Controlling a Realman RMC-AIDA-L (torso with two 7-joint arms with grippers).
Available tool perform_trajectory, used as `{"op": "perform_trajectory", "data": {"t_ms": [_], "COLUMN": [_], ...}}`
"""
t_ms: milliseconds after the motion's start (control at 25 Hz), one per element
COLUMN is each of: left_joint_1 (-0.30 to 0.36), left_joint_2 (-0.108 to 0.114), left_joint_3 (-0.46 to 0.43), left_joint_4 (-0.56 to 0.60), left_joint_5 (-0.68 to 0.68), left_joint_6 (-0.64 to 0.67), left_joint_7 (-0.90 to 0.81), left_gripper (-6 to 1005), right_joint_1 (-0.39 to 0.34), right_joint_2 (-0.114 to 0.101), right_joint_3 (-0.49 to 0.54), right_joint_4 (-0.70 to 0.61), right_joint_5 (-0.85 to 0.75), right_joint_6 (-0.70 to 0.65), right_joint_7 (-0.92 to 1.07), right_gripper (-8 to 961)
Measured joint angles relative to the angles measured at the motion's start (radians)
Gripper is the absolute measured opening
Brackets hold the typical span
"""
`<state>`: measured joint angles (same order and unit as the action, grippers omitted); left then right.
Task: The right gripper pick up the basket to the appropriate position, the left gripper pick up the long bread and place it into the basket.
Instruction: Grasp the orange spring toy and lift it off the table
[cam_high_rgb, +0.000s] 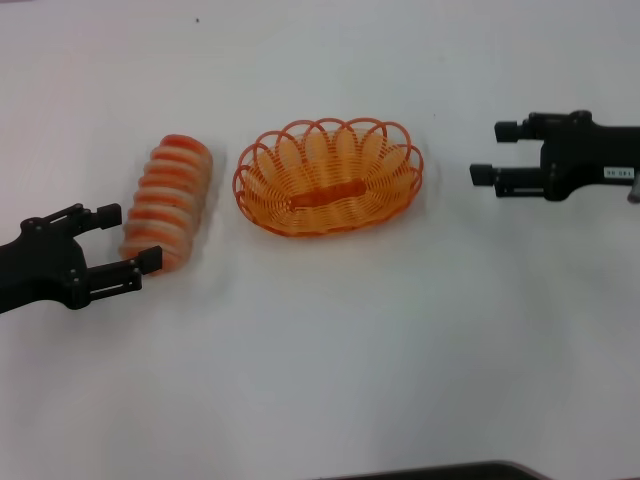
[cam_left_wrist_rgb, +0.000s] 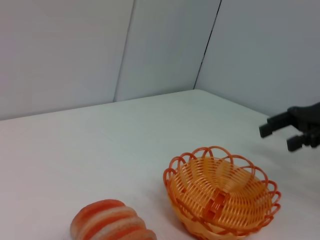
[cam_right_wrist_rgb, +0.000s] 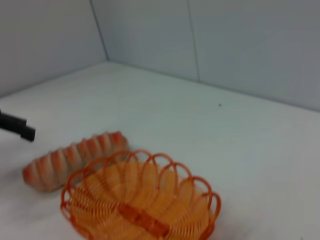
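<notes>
The basket (cam_high_rgb: 328, 178) sits upright near the middle of a white table (cam_high_rgb: 330, 350), nothing inside it. The long bread (cam_high_rgb: 168, 203) lies just beside it on the robot's left, apart from it; the left wrist view cuts off its near end. The left gripper (cam_high_rgb: 128, 244), fingers apart, is at the loaf's near end, whether touching is unclear. The right gripper (cam_high_rgb: 495, 151), fingers apart, hovers well clear of the basket, with bare table between.
</notes>
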<state>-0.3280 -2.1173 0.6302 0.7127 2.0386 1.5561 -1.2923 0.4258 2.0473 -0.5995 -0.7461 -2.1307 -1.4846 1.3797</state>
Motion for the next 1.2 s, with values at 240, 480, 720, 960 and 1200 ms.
{"op": "perform_trajectory", "data": {"t_ms": [240,480,720,960,1200], "left_joint_1": [-0.007,-0.039,-0.119,-0.174,-0.218], "left_joint_2": [-0.001,0.015,0.088,0.06,-0.04], "left_joint_3": [0.0,0.0,0.005,0.082,0.221], "left_joint_4": [-0.002,0.03,0.066,0.243,0.429], "left_joint_5": [0.0,-0.011,0.06,0.239,0.479], "left_joint_6": [0.004,0.003,0.017,-0.009,-0.084], "left_joint_7": [-0.006,-0.266,-0.731,-0.915,-1.081], "left_gripper": [854,853,853,853,853], "right_joint_1": [-0.019,-0.01,-0.004,0.001,0.006], "right_joint_2": [0.002,0.002,0.004,0.004,0.004], "right_joint_3": [-0.03,-0.029,-0.036,-0.036,-0.028], "right_joint_4": [0.007,0.006,-0.001,-0.002,-0.004], "right_joint_5": [-0.014,-0.025,-0.025,-0.025,-0.025], "right_joint_6": [-0.009,-0.011,-0.019,-0.016,-0.013], "right_joint_7": [-0.049,-0.038,-0.019,-0.02,-0.02], "right_gripper": [779,780,779,779,778]}}
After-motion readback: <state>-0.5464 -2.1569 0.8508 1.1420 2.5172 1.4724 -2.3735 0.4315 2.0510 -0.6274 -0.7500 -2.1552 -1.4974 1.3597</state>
